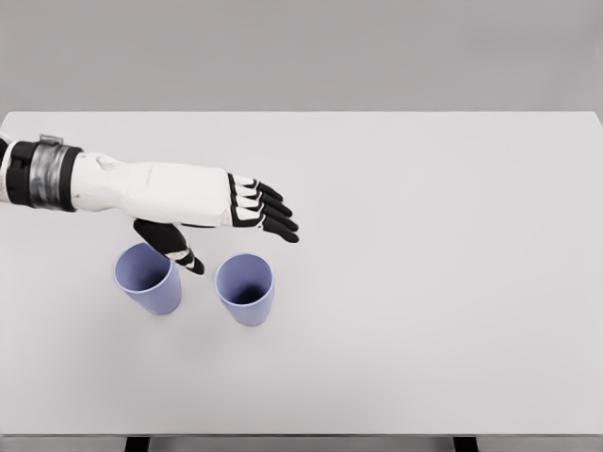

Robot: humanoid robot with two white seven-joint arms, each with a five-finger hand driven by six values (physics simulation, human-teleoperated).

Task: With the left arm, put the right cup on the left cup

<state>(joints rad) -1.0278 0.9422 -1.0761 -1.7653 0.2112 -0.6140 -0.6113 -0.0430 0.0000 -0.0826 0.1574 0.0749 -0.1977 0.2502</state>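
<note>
The left hand (pixel 247 209) hovers empty, fingers spread, behind the right lavender plastic cup (pixel 245 289), placed to grasp it; the left lavender cup (pixel 149 278) waits upright on the white counter (pixel 424 264).

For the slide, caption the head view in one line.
Left robot hand, fingers open, hovers above two upright lavender plastic cups, left and right, standing apart on a white table.

A plain white table (pixel 452 282) fills most of the view. Two light purple cups stand upright and open on its near left part: the left cup (pixel 149 279) and the right cup (pixel 245 289), side by side but apart.
</note>
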